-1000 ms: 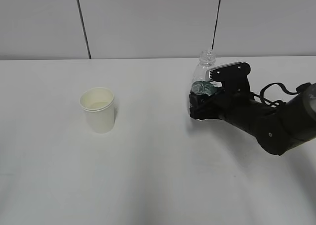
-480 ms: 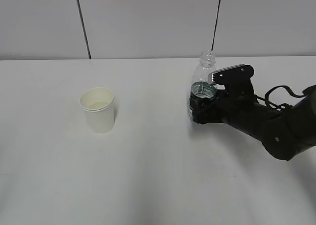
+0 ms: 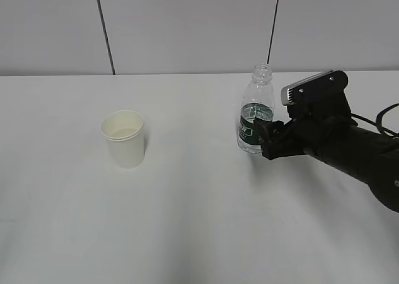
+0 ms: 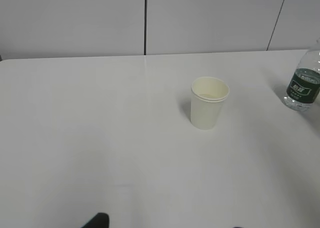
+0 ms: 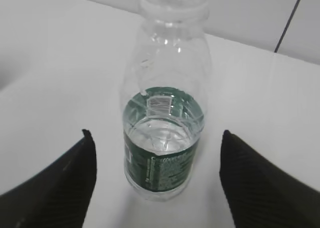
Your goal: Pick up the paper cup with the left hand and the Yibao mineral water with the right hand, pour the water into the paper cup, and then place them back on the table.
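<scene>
Right end effector is standing open, its fingers flanking the bottle without touching. Bottle (capless, part full) is standing upright on the surface. Cup is sitting well apart to its left. Left end effector is part open.

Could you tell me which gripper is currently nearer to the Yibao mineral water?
The right gripper: its open jaws stand on either side of the Yibao mineral water without touching it. The left gripper is far back, well short of the paper cup, with only its tips at the wrist view's bottom edge.
</scene>
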`<move>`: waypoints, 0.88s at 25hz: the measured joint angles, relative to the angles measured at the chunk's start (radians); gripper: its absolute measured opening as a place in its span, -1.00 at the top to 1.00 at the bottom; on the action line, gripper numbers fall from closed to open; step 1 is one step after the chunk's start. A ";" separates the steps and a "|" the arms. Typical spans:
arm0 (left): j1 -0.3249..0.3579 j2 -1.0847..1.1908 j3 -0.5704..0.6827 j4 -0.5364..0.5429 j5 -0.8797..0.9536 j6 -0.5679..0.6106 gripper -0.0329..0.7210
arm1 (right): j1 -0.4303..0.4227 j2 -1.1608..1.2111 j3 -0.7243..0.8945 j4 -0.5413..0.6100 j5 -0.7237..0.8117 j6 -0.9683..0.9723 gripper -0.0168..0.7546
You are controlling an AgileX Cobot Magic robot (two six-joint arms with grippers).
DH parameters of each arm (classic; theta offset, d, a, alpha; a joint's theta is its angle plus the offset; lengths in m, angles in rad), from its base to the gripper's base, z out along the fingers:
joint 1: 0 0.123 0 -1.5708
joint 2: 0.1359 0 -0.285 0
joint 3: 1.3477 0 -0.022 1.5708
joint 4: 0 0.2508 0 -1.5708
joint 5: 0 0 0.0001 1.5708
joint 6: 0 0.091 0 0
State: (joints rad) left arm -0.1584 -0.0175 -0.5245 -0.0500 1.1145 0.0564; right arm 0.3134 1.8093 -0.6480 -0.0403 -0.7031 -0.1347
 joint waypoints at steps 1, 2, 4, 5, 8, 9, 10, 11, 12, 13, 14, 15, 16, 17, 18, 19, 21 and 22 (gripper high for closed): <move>0.000 0.000 0.000 0.000 0.000 0.000 -0.24 | 0.000 -0.018 0.002 0.000 0.018 -0.055 -0.58; 0.000 0.000 0.000 0.000 0.000 0.000 -0.24 | 0.000 -0.032 0.002 -0.002 0.041 -0.109 -0.58; 0.000 0.000 0.000 0.000 0.000 0.000 -0.24 | 0.000 -0.064 0.004 -0.004 0.073 -0.257 -0.58; 0.000 0.000 0.000 0.000 0.000 0.000 -0.24 | 0.000 -0.079 0.004 -0.006 0.080 -0.320 -0.58; 0.000 0.000 0.000 0.000 0.000 0.000 -0.24 | 0.000 -0.116 0.004 -0.006 0.090 -0.533 -0.58; 0.000 0.000 0.000 0.000 0.000 0.000 -0.24 | 0.000 -0.125 0.004 -0.006 0.091 -0.592 -0.58; 0.000 0.000 0.000 0.000 0.000 0.000 -0.24 | 0.000 -0.134 0.004 -0.006 0.091 -0.662 -0.58; 0.000 0.000 0.000 0.000 0.000 0.000 -0.24 | 0.000 -0.141 0.006 -0.006 0.091 -0.730 -0.58; 0.000 0.000 0.000 0.000 0.000 0.000 -0.24 | 0.000 -0.146 0.006 -0.006 0.093 -0.786 -0.58; 0.000 0.000 0.000 0.000 0.000 0.000 -0.24 | 0.000 -0.148 0.006 -0.006 0.093 -0.855 -0.58; 0.000 0.000 0.000 0.000 0.000 0.000 -0.24 | 0.000 -0.148 0.006 -0.006 0.093 -0.926 -0.58; 0.000 0.000 0.000 0.000 0.000 0.000 -0.24 | 0.000 -0.148 0.006 -0.006 0.093 -0.997 -0.58; 0.000 0.000 0.000 0.000 0.000 0.000 -0.24 | 0.000 -0.148 0.006 -0.006 0.093 -1.052 -0.58; 0.000 0.000 0.000 0.000 0.000 0.000 -0.24 | 0.000 -0.148 0.006 -0.006 0.093 -1.103 -0.58; 0.000 0.000 0.000 0.000 0.000 0.000 -0.24 | 0.000 -0.148 0.006 -0.006 0.095 -1.135 -0.58; 0.000 0.000 0.000 0.000 0.000 0.000 -0.24 | 0.000 -0.148 0.006 -0.006 0.095 -1.153 -0.58; 0.000 0.000 0.000 0.000 0.000 0.000 -0.24 | 0.000 -0.148 0.006 -0.006 0.095 -1.179 -0.58; 0.000 0.000 0.000 0.000 0.000 0.000 -0.24 | 0.000 -0.148 0.006 -0.006 0.095 -1.186 -0.58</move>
State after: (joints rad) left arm -0.1584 -0.0175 -0.5245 -0.0500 1.1145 0.0564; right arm 0.3134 1.6609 -0.6415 -0.0461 -0.6077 -1.3208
